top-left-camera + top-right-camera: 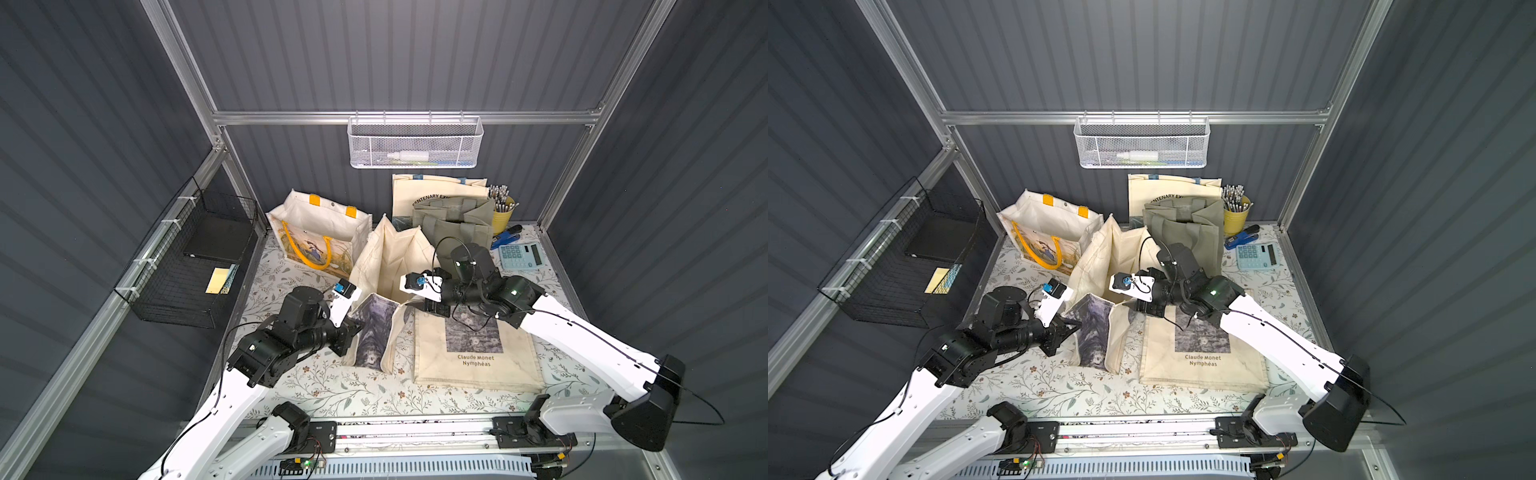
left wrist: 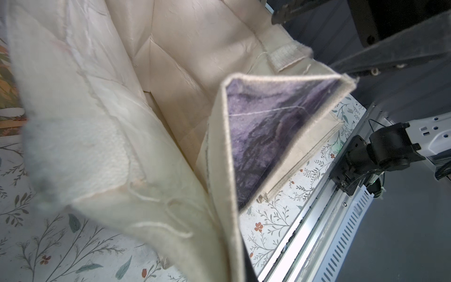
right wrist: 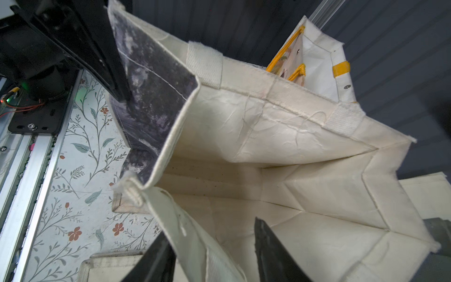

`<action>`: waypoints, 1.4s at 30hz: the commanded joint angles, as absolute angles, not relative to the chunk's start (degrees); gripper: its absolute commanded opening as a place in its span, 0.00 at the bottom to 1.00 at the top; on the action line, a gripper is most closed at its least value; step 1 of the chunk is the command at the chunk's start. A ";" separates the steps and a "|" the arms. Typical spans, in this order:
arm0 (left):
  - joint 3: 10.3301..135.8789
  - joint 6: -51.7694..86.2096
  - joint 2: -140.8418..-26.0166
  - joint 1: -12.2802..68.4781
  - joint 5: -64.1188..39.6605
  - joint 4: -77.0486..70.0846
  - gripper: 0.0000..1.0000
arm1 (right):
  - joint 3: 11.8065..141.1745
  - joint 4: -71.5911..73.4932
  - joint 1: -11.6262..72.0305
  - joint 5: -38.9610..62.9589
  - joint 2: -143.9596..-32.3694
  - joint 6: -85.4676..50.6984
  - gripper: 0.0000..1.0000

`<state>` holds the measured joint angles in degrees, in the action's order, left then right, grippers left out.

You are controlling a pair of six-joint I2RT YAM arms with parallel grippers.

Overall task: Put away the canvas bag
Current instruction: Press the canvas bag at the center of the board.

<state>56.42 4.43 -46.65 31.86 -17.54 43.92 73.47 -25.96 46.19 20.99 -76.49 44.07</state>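
Observation:
A cream canvas bag (image 1: 399,266) (image 1: 1113,257) with a purple-grey print on its front panel (image 1: 374,328) stands open mid-table in both top views. My left gripper (image 1: 353,328) (image 1: 1073,326) is shut on the printed panel's rim; the right wrist view shows its black fingers (image 3: 114,73) clamped there. My right gripper (image 1: 422,306) (image 3: 210,232) is open, and the bag's opposite wall passes between its spread jaws. The left wrist view looks into the bag's creased inside (image 2: 170,73). A flat cream tote printed "Claude Monet Nymphéas" (image 1: 473,353) lies under the right arm.
Behind stand a yellow-handled tote (image 1: 320,232), an olive bag (image 1: 453,224) and a cream tote (image 1: 436,191). A yellow pen cup (image 1: 503,208), blue stapler (image 1: 507,237) and calculator (image 1: 521,254) sit back right. A black wire basket (image 1: 195,266) hangs left, a white mesh basket (image 1: 415,143) behind.

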 commanded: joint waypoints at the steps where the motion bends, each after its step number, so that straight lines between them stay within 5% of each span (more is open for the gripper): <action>1: 59.16 2.31 -47.32 31.96 -19.62 43.02 0.00 | 74.44 -26.64 46.05 24.60 -79.13 47.50 0.40; 8: 60.79 1.58 -50.39 31.97 -21.88 41.11 0.01 | 75.01 -25.14 46.81 32.56 -80.77 47.62 0.00; 30: 56.37 6.42 -49.12 32.02 -30.92 35.73 0.63 | 80.10 -18.08 52.62 32.17 -88.32 37.71 0.00; 38: 55.05 7.89 -48.82 32.08 -26.86 36.05 0.66 | 85.25 -20.74 52.73 36.29 -91.09 35.39 0.00; 42: 56.01 6.79 -49.32 32.08 -19.98 37.34 0.56 | 83.40 -19.43 53.16 37.32 -89.45 36.37 0.00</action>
